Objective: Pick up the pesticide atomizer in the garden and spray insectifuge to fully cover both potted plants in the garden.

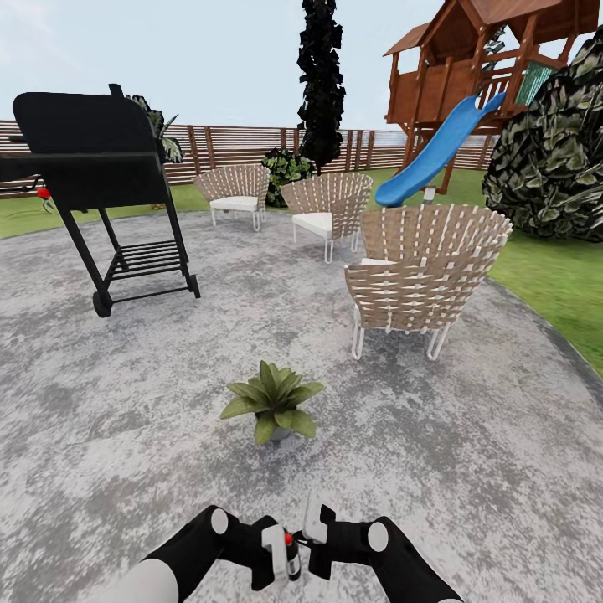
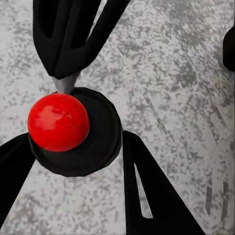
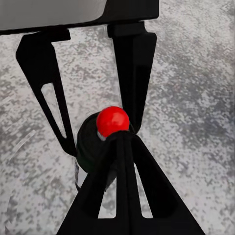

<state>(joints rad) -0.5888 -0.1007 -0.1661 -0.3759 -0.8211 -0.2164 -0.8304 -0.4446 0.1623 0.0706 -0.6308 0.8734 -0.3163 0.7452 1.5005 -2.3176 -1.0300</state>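
**Item:** the pesticide atomizer [image 1: 292, 559], upright, low in the head view, between the two grippers, above the grey stone patio [image 1: 126, 402] and off the ground.

**Holders:** the right gripper [image 1: 275, 553] is narrow, its fingers converging to a point at the pale trigger head [image 2: 65, 84] and apparently pinching it. The left gripper [image 1: 316, 532] is spread wider, one finger on each side of the dark bottle body. Whether those fingers actually press cannot be told.

**Handling (a judgement):**
- Light, stiff plastic with smooth, probably slippery sides.
- Top-heavy if held only by the head, so it is likely to swing or twist.
- The firm hold is around the body below the cap, leaving the trigger free to squeeze.

**Target:** one potted plant [image 1: 272, 406], a low rosette, stands on the patio just ahead of the grippers, near but apart from them. A woven chair [image 1: 419, 280] stands beyond it, and a black grill [image 1: 92, 159] is well off to the left.

**View notes:**
- The head view gives the plant, the furniture and the bottle's bearing towards them.
- Both wrist views look down on the bottle's red knob [image 2: 58, 121] on its round black cap.
- The wrist views also show how each set of fingers meets the bottle.
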